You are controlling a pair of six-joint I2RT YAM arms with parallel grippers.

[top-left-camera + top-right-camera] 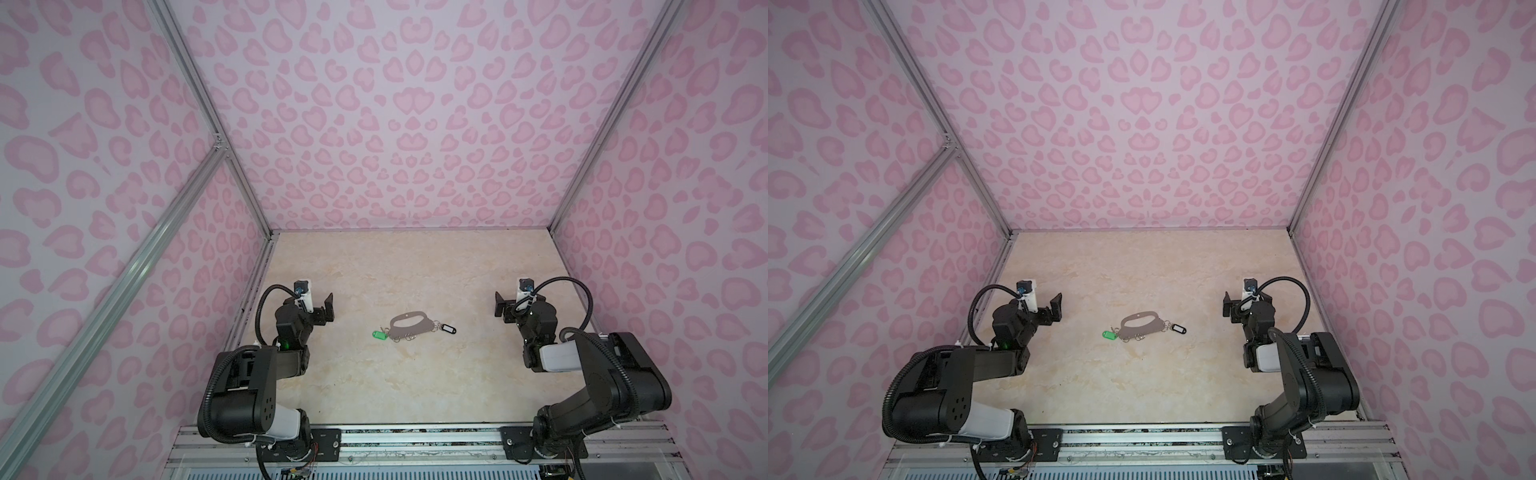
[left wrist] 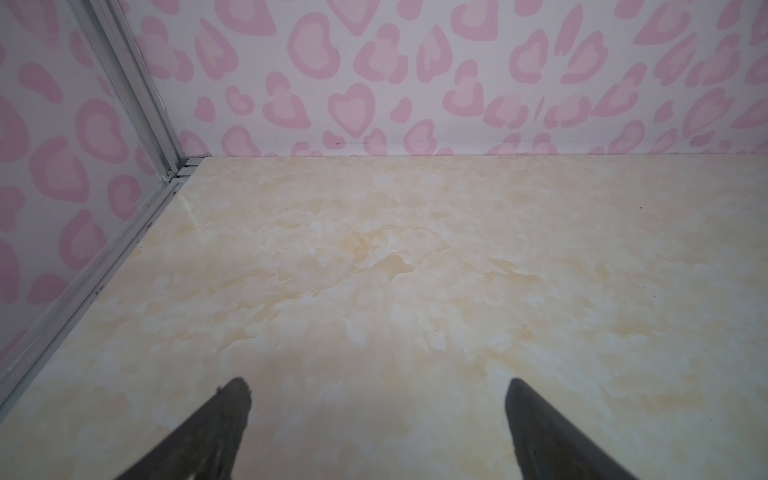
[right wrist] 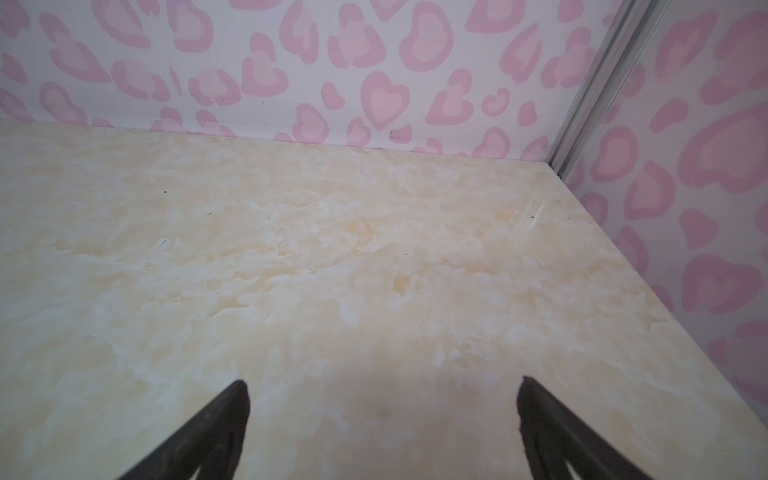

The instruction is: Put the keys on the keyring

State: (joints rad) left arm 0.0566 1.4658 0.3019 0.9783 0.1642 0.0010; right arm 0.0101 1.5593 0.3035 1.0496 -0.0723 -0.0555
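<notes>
In both top views the keyring [image 1: 412, 325] [image 1: 1141, 324] lies flat near the middle of the tabletop [image 1: 374, 270]: a grey D-shaped plate with an oval slot, curved edge on the far side, small metal rings along its near edge; the green-tagged key [image 1: 379, 335] lies touching its left end; the black-tagged key [image 1: 449, 330] lies just beside the right-end rings; whether either is hooked on cannot be told

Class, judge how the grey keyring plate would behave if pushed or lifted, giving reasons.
The keyring lies flat and thin, so it would probably slide rather than roll. Its split rings look loose, so they would likely dangle when lifted.
</notes>
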